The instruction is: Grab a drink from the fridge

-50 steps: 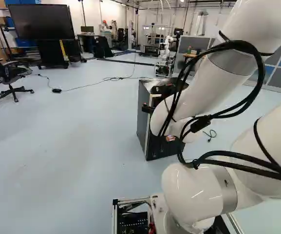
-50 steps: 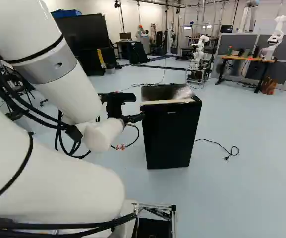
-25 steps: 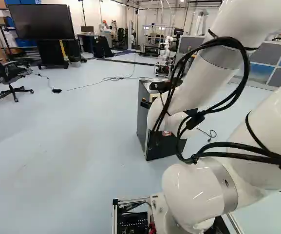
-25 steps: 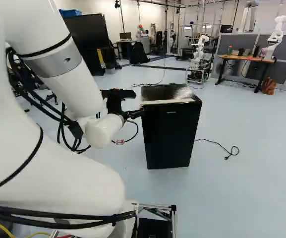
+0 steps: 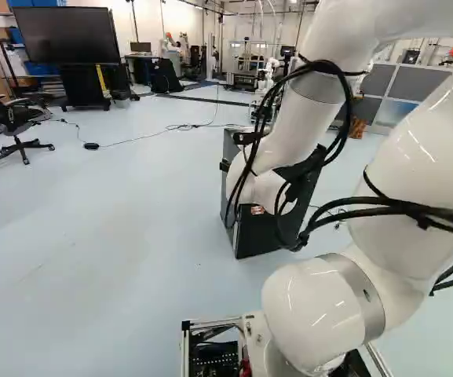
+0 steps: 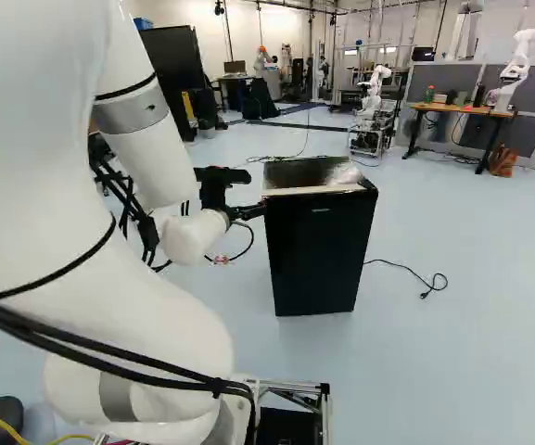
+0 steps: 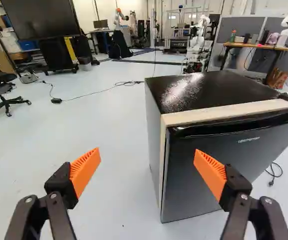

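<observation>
Pale blue-grey floor [image 5: 116,220] spreads across a bright workshop, with equipment along its far side. Across the right of the left base view, a big white arm [image 5: 320,126] bends up from its lowest joint, then down and forward, black cables looped along it. A large dark screen [image 5: 67,35] stands on a stand at the far left of that view. At the far right of the right base view is a wooden-topped bench [image 6: 462,111], with another robot [image 6: 517,67], white, rising at its end.

Ahead of the arm, upright on the floor, is the fridge [image 6: 318,250]: a small dark box with a glossy black top. A pale strip runs along the top's front edge and down one side, just behind the door [image 7: 223,165]. The door looks shut, though its far edge is hard to make out. Left of the fridge in the left base view is a black wheeled chair [image 5: 14,126].

The black gripper [image 6: 250,212] is near the fridge's front, its two fingers spread wide and holding nothing. In the wrist view, one orange pad [image 7: 211,172] shows against the door, the other against the floor. A thin black cord [image 6: 406,269] with a plug lies beside the fridge.
</observation>
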Controlling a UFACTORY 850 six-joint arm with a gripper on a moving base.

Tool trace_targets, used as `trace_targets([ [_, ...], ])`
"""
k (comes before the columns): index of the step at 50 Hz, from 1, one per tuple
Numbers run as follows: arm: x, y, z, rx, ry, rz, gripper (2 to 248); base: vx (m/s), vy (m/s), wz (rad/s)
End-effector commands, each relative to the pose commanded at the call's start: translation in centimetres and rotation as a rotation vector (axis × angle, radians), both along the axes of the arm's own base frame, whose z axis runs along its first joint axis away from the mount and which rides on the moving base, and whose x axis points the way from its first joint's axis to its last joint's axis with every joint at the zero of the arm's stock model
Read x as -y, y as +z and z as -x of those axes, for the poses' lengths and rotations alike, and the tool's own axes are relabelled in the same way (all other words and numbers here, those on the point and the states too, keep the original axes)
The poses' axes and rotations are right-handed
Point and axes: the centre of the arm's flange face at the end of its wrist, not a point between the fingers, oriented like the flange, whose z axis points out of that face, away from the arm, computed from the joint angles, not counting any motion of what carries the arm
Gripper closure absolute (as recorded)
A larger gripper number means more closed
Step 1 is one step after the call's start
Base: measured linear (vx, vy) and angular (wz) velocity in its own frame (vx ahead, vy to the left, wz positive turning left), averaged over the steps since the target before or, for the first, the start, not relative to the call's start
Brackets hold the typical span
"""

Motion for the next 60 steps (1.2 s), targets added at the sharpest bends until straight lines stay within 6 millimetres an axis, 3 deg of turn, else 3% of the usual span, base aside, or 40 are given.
trace_targets([
  [39, -2.9, -4.2, -6.5, -0.082, -0.171, -0.042, 3, 0.0, 0.0, 0.0],
  [60, -4.4, -4.6, -6.6, -0.068, -0.296, -0.071, 3, 0.0, 0.0, 0.0],
])
